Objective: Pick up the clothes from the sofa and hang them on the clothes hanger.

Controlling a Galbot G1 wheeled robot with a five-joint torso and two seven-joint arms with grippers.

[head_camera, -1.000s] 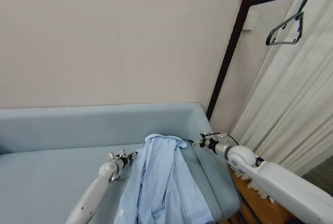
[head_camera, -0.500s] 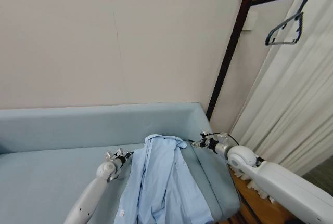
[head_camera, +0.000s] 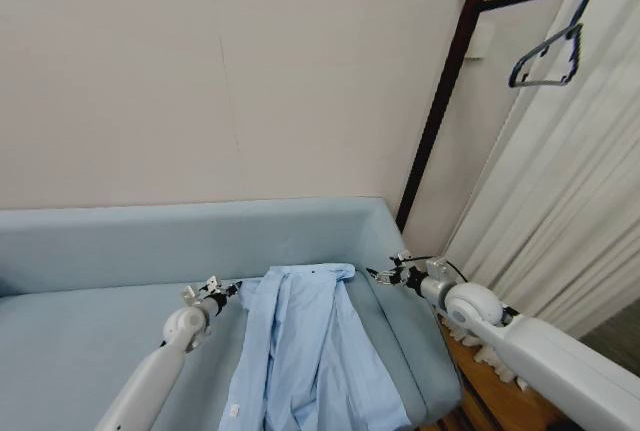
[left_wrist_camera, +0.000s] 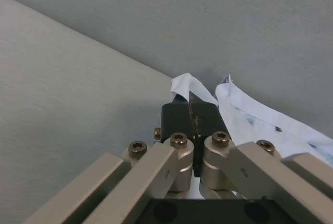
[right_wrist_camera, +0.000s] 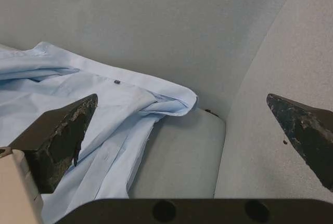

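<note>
With my left claw pinching 1 collar end of the shirt lying at 6 o'clock on the sofa, my spread right claw should bite the collar's 3 o'clock end squarely before lifting

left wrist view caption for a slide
Left gripper, fingers shut on the light blue shirt, over the pale blue sofa.
</note>
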